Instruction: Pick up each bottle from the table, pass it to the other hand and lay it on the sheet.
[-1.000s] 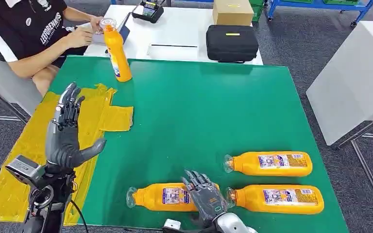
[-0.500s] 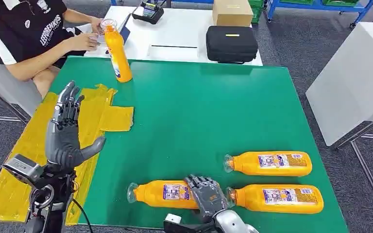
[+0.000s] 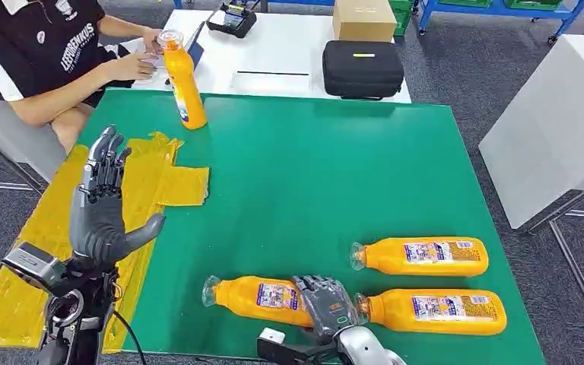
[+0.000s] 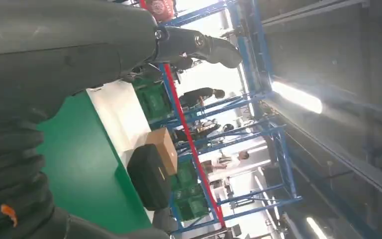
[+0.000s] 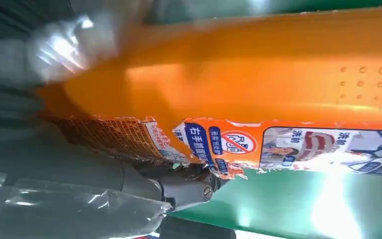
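**Our right hand grabs a bottle on the green table**

Green covers the big table (image 3: 312,167) in front of us. Our right hand (image 3: 325,304) wraps around an orange bottle (image 3: 255,293) lying at the near edge of the table. Two more bottles (image 3: 420,256) lie near it, further from the yellow sheet (image 3: 53,220). Our left hand (image 3: 103,205) is up above the sheet, fingers wide, holding nothing. One bottle (image 3: 182,80) stands at the far edge of the table, near a person (image 3: 38,53).
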Controlling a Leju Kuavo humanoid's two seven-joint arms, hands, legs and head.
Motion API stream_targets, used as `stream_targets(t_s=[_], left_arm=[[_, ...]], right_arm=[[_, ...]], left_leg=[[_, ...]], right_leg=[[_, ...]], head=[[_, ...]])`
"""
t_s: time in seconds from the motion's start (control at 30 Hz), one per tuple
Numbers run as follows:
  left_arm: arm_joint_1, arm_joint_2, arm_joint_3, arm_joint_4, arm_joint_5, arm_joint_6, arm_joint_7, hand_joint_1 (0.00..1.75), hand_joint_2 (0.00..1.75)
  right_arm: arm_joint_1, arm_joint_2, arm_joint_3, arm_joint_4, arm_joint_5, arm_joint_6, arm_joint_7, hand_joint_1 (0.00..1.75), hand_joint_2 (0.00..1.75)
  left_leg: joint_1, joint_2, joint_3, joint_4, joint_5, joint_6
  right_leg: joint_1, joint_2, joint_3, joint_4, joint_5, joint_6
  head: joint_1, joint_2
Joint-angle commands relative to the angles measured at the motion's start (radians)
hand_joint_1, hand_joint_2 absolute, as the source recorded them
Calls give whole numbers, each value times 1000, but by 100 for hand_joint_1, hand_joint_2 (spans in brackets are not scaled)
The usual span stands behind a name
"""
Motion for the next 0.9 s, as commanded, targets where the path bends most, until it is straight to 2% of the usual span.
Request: stream_targets(t_s=[0.03,0.17,0.23,0.33,0.53,0.63,0.9], left_arm=[[7,-10,15,-14,6,-11,31,0,175],[29,-15,12,-33,-11,6,131,0,175],[35,-3,-21,-29,-31,2,173,0,175],[12,-6,-49,15,-18,-4,278,0,175],[-2,35,-126,95,36,-44,357,0,175],[-20,41,-154,129,116,-110,402,0,175],[-25,47,-169,130,139,-111,414,0,175]], right_arm=[[12,61,-98,12,-5,-110,-12,175,175],[23,130,-203,-65,-114,-247,-102,175,175],[30,171,-282,-104,-221,-362,-207,175,175],[28,213,-357,-114,-317,-457,-308,175,175],[11,262,-377,-89,-450,-591,-494,175,175],[-3,268,-369,-96,-501,-631,-542,175,175],[0,264,-364,-101,-515,-642,-553,175,175]], left_leg=[[0,0,4,-1,-2,-2],[0,2,1,0,-2,-1],[-1,3,1,0,-2,-2],[0,-1,0,0,-1,-1],[0,0,2,-1,-1,-1],[0,0,2,-1,-1,-2],[0,0,0,-1,-1,-1]], right_leg=[[0,-1,4,-1,-2,-1],[0,1,1,1,-1,-1],[0,1,1,1,-2,-2],[0,-2,0,1,-1,-1],[0,-1,1,0,-1,-1],[0,-2,2,0,-2,-2],[0,-1,0,0,-1,-1]], head=[[0,0],[0,0],[0,0],[0,0],[0,0],[0,0],[0,0]])
